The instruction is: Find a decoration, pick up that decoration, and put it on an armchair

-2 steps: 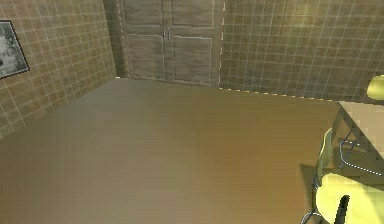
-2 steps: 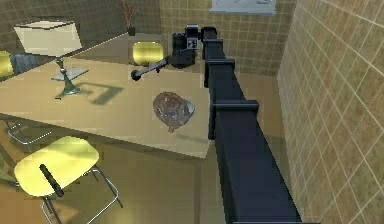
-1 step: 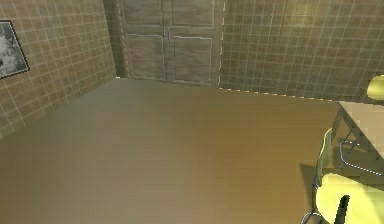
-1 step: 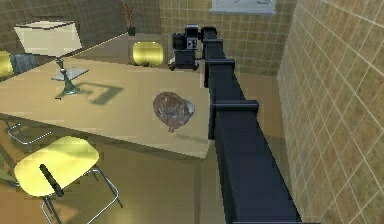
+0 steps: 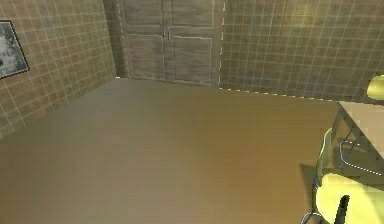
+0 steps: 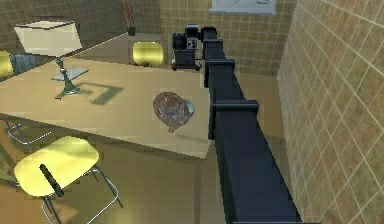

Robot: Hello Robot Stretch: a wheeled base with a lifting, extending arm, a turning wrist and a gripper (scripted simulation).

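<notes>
Tan table (image 6: 110,95), rounded glassy brown decoration (image 6: 173,109) near its edge; claw (image 6: 181,52) beyond

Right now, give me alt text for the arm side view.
The dark arm extends alongside a tan table, its gripper at the far end. On the table stand a white-shaded lamp and a rounded brownish glassy object; yellow chairs stand around it.

arm (image 6: 235,110): dark blue-black square bar, stepped segments | end effector (image 6: 181,54): dark blocky body
</notes>
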